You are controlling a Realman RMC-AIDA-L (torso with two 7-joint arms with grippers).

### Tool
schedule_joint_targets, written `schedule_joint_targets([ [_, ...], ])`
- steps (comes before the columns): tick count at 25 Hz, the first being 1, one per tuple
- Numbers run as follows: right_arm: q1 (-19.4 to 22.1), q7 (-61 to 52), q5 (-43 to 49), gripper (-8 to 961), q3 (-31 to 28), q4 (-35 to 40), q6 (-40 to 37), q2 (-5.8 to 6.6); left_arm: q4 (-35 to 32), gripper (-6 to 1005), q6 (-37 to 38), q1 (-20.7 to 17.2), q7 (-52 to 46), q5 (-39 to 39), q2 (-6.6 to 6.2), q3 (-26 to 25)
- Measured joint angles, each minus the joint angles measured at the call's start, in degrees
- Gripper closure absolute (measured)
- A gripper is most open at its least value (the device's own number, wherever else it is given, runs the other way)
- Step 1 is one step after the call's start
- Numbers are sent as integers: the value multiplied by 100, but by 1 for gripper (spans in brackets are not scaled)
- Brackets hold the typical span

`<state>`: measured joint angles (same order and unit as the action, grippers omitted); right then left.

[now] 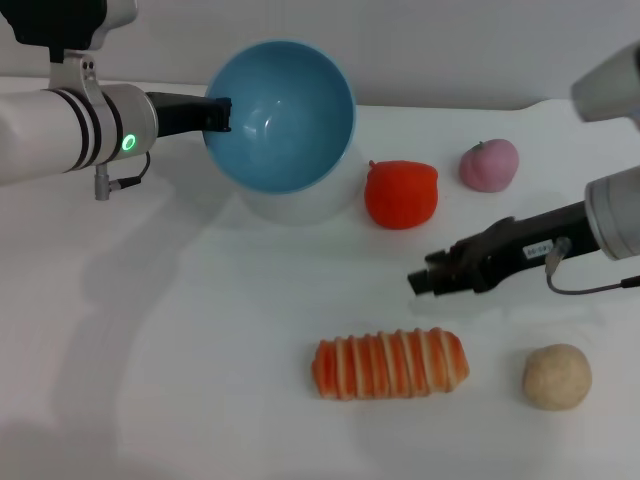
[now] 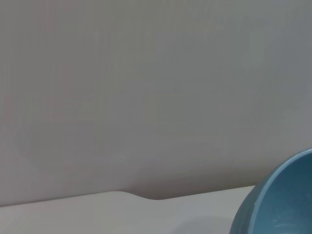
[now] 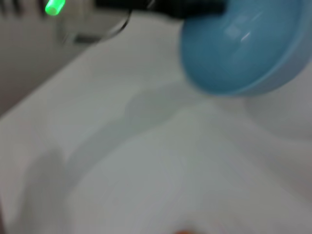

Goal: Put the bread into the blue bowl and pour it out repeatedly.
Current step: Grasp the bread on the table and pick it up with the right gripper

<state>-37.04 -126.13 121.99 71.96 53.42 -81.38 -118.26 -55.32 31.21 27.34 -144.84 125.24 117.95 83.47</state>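
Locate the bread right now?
In the head view the bread lies on the white table near the front edge, right of centre, beside the round beige ball and below the right gripper.

Light-blue bowl (image 1: 280, 115); orange, cream-striped bread (image 1: 390, 364)

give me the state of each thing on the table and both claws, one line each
blue bowl: lifted, tipped on its side, empty, rim gripped by the left claw
bread: lying flat on the table, outside the bowl
left claw: shut on the bowl's rim
right claw: hovering above the bread, holding nothing
red-orange toy: resting on the table
pink toy: resting on the table
beige ball: resting on the table beside the bread
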Motion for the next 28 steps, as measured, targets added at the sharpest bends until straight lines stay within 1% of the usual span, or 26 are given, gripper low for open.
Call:
schedule_joint_targets([
  [4, -473, -354, 645, 518, 279, 2, -325, -14, 5, 1000, -4, -4, 14, 0, 0, 9],
  [7, -761, -790, 1111, 518, 761, -43, -340, -22, 12, 999, 10, -14, 5, 1, 0, 10],
  [10, -936, -985, 1283, 518, 1136, -75, -304, -44, 13, 999, 16, -29, -18, 1, 0, 19],
  [18, -1094, -1019, 1261, 518, 1968, -82, -117, -79, 13, 999, 12, -49, -36, -7, 10, 33],
  [26, -1085, -1266, 1224, 518, 3027, -121, 608, -97, 20, 1000, 1, -7, -76, -15, 18, 54],
  [28, -1087, -1269, 1220, 518, 3210, -122, 723, -101, 20, 1000, -4, -6, -86, -25, 18, 54],
])
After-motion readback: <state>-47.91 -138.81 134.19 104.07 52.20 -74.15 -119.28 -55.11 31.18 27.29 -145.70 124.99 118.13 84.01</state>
